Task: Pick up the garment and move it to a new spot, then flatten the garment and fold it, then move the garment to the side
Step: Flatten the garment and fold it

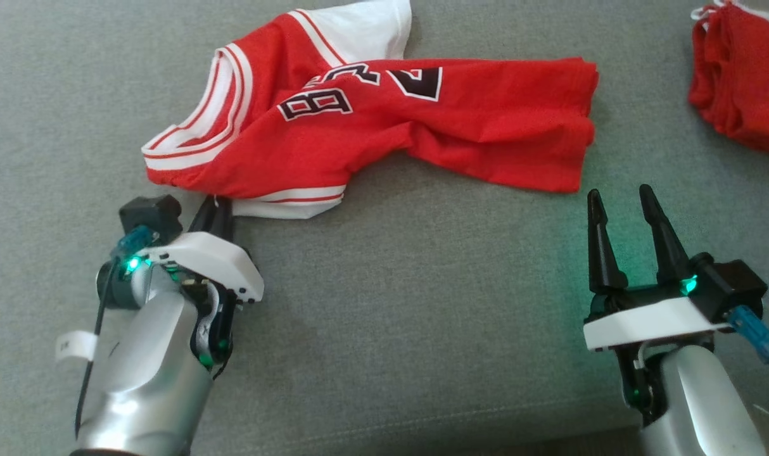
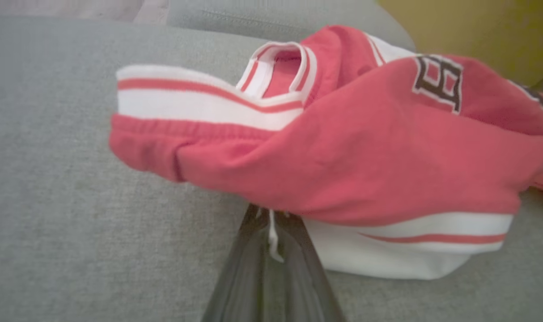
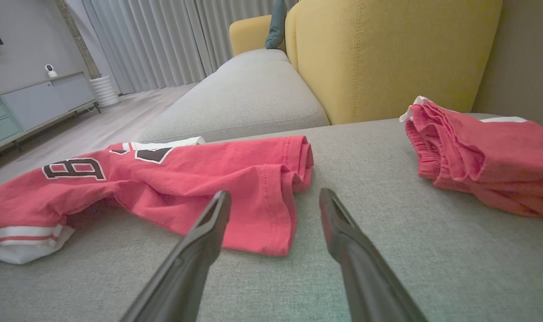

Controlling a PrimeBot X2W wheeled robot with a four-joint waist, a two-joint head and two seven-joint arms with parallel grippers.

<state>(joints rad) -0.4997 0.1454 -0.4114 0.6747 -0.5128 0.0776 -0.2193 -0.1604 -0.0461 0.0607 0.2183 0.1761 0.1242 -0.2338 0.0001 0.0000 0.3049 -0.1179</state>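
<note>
Left gripper [image 1: 218,206] sits pinched shut on what looks like the near-left white hem of the red jersey [image 1: 384,126], crumpled far-centre on the grey cushion [image 1: 422,297], right gripper [image 1: 619,191] spread wide and empty: lift slowly so the thin bite holds.

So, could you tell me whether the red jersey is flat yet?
Not yet: the red jersey lies crumpled, its middle twisted and bunched on the sofa.

Red jersey [image 1: 486,133] with white trim, grey cushion [image 1: 384,329]
</note>
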